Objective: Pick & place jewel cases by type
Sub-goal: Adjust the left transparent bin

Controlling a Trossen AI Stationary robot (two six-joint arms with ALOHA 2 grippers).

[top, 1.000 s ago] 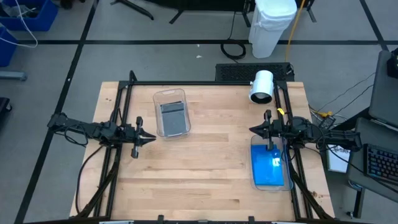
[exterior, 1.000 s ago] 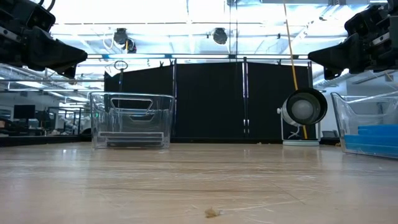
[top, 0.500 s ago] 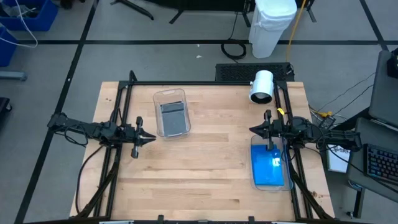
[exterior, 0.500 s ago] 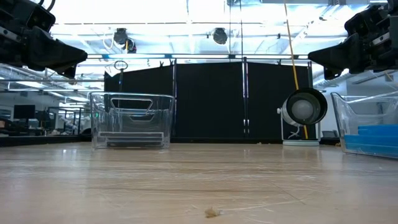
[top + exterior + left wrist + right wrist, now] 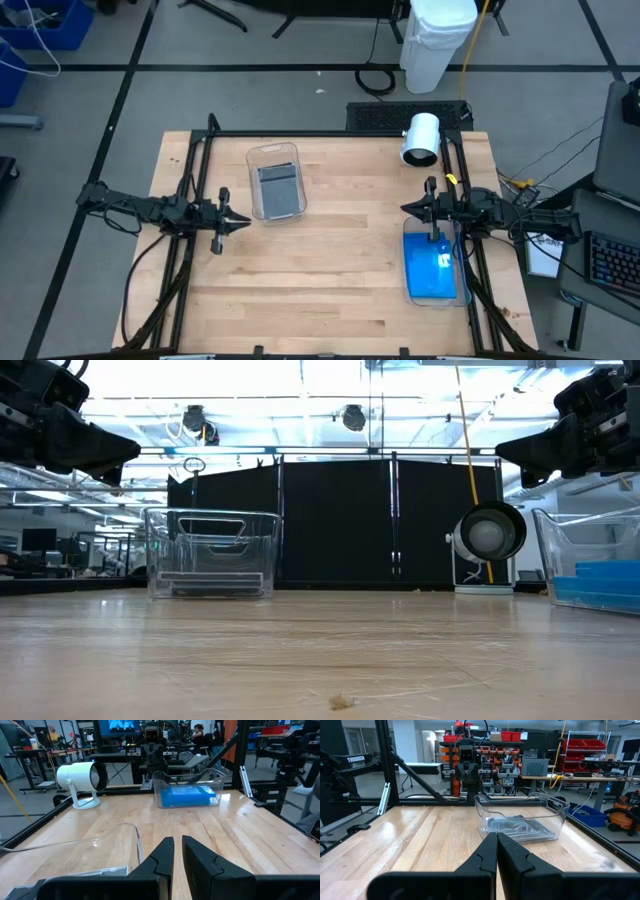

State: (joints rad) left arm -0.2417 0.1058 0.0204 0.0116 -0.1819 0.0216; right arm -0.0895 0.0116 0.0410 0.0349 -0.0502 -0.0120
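Both grippers (image 5: 244, 218) (image 5: 406, 209) hover at table (image 5: 340, 290) edges, middle bare

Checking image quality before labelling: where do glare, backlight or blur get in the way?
High view: glare patch on the blue jewel cases in the right tub. Low view: bright ceiling lights behind, arms in silhouette, near table soft. Left wrist view: sheen on the wood, the near clear tub faint.

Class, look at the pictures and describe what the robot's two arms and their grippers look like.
Both arms are dark, slim and jointed, with black cables trailing from them. The left gripper and the right gripper each end in two black tapered fingers. No markings show on the fingers.
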